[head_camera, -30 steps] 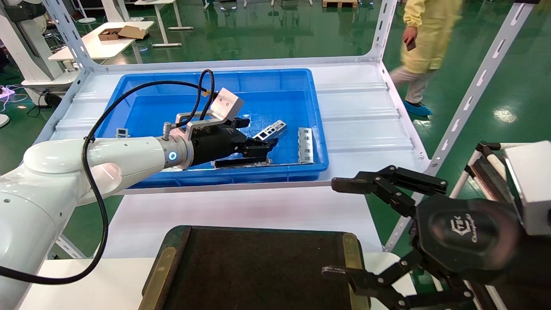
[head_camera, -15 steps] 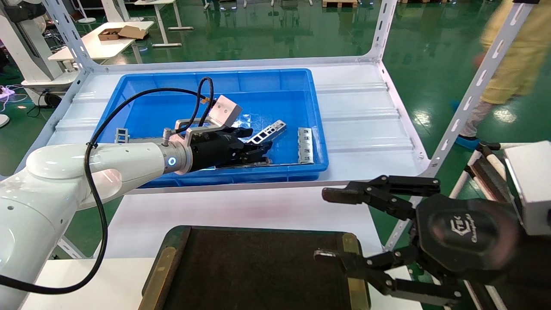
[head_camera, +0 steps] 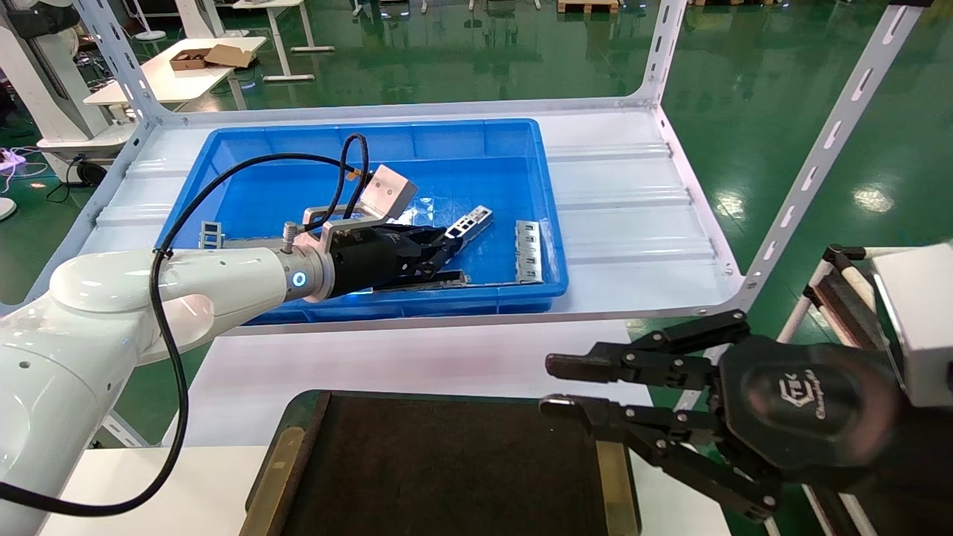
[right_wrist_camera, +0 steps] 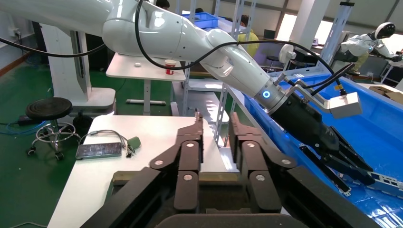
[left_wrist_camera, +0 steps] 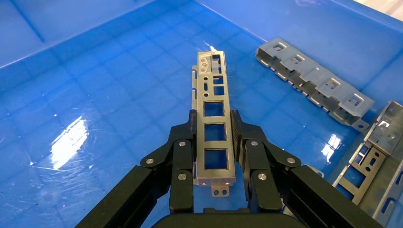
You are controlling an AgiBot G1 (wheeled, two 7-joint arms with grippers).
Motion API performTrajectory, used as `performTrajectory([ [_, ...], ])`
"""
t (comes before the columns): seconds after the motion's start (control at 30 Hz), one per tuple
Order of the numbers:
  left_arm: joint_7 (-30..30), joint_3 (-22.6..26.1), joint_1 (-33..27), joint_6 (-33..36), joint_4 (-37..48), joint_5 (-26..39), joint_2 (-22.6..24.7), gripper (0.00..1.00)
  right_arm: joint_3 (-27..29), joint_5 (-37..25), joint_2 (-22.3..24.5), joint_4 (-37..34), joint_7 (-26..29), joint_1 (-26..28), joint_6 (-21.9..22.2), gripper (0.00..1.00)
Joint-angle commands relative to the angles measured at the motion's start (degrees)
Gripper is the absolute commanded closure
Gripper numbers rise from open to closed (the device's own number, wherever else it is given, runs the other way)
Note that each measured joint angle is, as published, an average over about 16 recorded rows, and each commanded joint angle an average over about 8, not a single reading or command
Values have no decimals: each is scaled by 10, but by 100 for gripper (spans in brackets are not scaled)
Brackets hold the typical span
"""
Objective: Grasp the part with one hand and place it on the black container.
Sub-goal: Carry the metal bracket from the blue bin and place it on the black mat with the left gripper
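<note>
a: where does the job stand for you right now?

b: you're at the grasp, not past it. your left gripper point(left_wrist_camera: 214, 156) is down in the blue bin point(head_camera: 223, 145), its fingers point(left_wrist_camera: 183, 159) pressed against both long edges of the part point(left_wrist_camera: 215, 137), the perforated metal strip with square windows. from the head camera that pinch sits near the bin's 5 o'clock area, low over the floor of the bin.

a: is it lifted yet?

b: you can't tell for sure; the strip looks level with the bin floor or barely off it. i'd judge the pick as made but the carry not begun.

a: and the other arm?

b: your right gripper point(head_camera: 569, 387) hangs at the black container's 2 o'clock corner, its fingers drawn nearly together with nothing between them.

a: what's left?

b: everything after the grip: raise the part clear of the bin wall, bring it toward you, and set it on the black container point(head_camera: 283, 461), which shows no part on it. two other strips lie at the held part's 2 to 4 o'clock in the left wrist view, apart from it.
</note>
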Motion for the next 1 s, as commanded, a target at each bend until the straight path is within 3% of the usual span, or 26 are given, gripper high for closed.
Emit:
performTrajectory([
  [0.03, -2, 3, 1, -2, -1, -2, 0, 100, 0, 0, 0, 0, 0, 0, 0, 100],
  [0.33, 3, -6, -21, -15, -11, -37, -5, 100, 0, 0, 0, 0, 0, 0, 0, 100],
  [0.47, 12, -17, -36, 12, -18, -58, -18, 100, 0, 0, 0, 0, 0, 0, 0, 100],
  [0.57, 22, -27, -41, 79, -30, -78, -39, 100, 0, 0, 0, 0, 0, 0, 0, 100],
  [0.83, 55, -46, -25, 341, -71, -128, -114, 100, 0, 0, 0, 0, 0, 0, 0, 100],
  [1.0, 49, -40, 1, 440, -100, -134, -153, 100, 0, 0, 0, 0, 0, 0, 0, 100],
])
